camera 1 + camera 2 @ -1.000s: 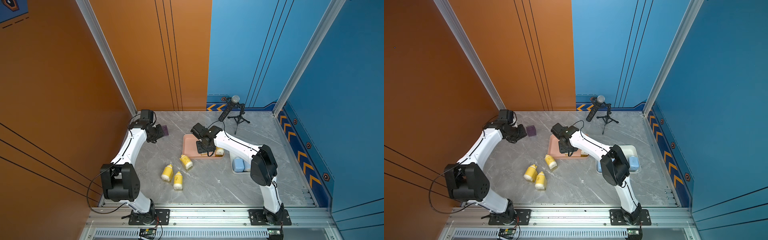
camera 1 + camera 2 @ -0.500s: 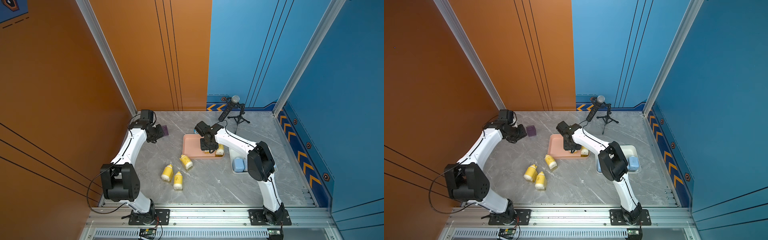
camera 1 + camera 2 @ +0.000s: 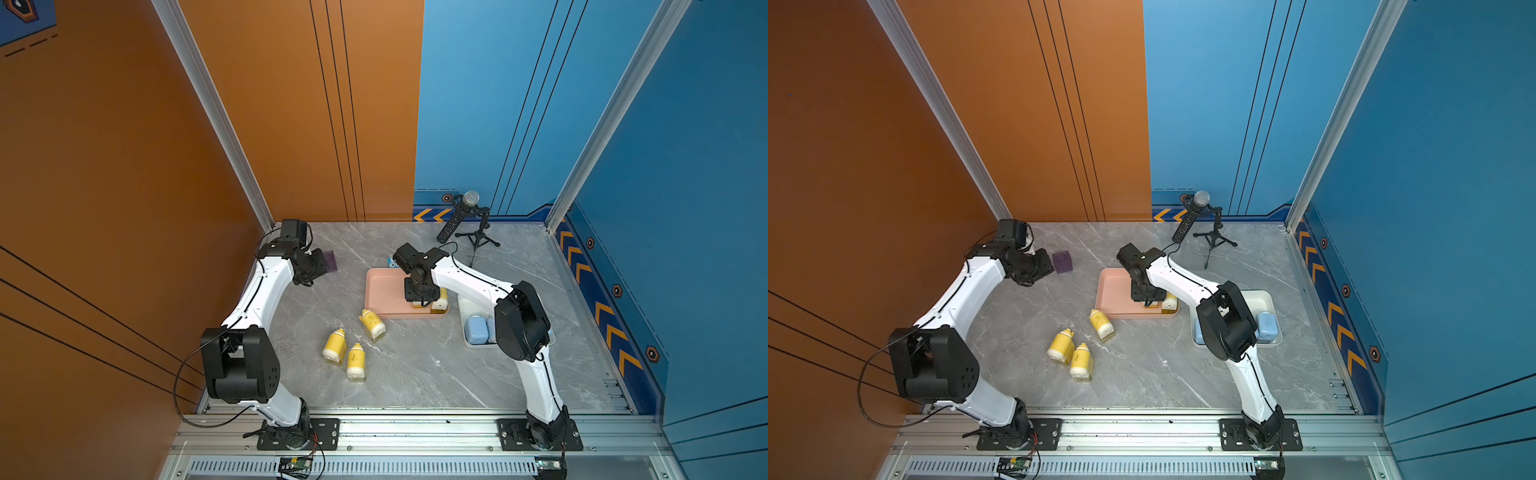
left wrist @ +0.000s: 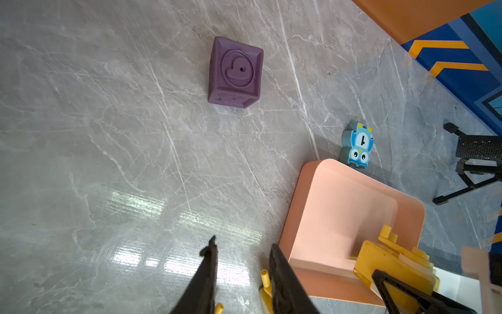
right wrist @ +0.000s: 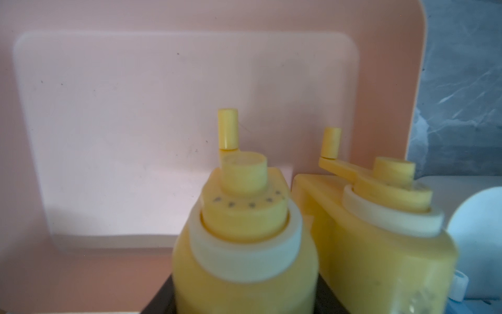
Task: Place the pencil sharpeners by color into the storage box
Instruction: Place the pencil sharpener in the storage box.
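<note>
Leftmost, the left gripper (image 4: 242,244) hangs over the grey table (image 3: 415,374) near a purple cube (image 3: 1062,262), its jaws partly open and holding nothing. Three loose yellow sharpeners (image 3: 356,361) lie on their sides on the table, one of them just beside the front left corner of the pink tray (image 3: 382,291). Over the right part of that tray, the right gripper (image 3: 420,297) is clamped on a held yellow sharpener (image 5: 244,231), just beside a second yellow sharpener (image 5: 380,231) inside the tray. Farther right, light blue sharpeners (image 3: 476,330) sit in the white tray (image 3: 1266,296), partly hidden by the right arm.
</note>
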